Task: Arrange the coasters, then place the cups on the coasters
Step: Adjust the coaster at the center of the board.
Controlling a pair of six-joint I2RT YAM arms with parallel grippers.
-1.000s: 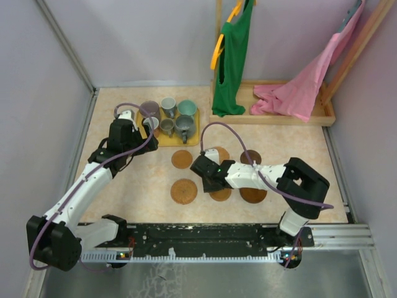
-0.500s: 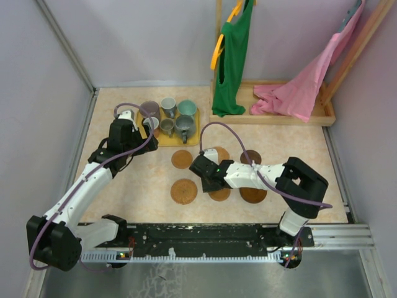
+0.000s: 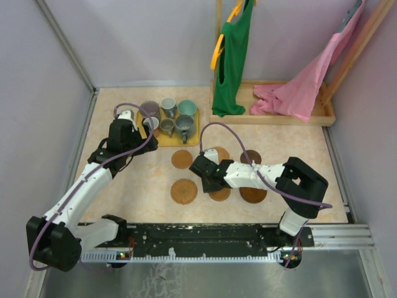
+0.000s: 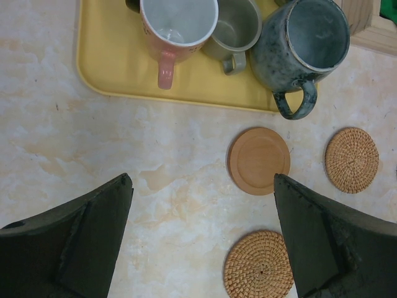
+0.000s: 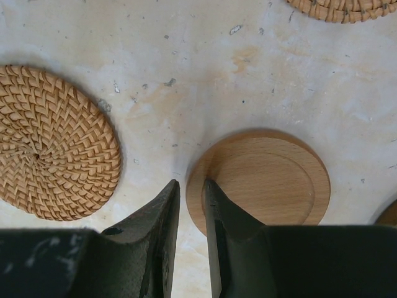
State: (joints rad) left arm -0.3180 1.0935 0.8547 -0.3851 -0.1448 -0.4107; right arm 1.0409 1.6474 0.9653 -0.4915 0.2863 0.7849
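Several cups stand on the yellow tray (image 3: pixel 194 140): a teal cup (image 3: pixel 187 108), a purplish cup (image 3: pixel 149 109) and a grey-blue cup (image 3: pixel 183 127). The left wrist view shows a pink cup (image 4: pixel 177 25), a small grey cup (image 4: pixel 236 28) and the grey-blue cup (image 4: pixel 304 46). Several coasters lie mid-table, woven coasters (image 3: pixel 184 191) and smooth wooden coasters (image 3: pixel 182 159). My right gripper (image 3: pixel 213 185) (image 5: pixel 191 183) is shut on the rim of a wooden coaster (image 5: pixel 273 180) (image 3: pixel 221 194), with a woven coaster (image 5: pixel 53 143) to its left. Beside the tray, my left gripper (image 3: pixel 138 133) (image 4: pixel 201 186) hangs open and empty over bare table.
A wooden rack base (image 3: pixel 273 117) at the back right carries a hanging green garment (image 3: pixel 232 56) and a pink cloth (image 3: pixel 298 90). Walls close in on the left and right. In the left wrist view, a wooden coaster (image 4: pixel 258 161) and two woven coasters (image 4: pixel 352 159) lie below the tray (image 4: pixel 111 68).
My right gripper has stayed still with the wooden coaster's rim in its jaws. The left arm has not moved.
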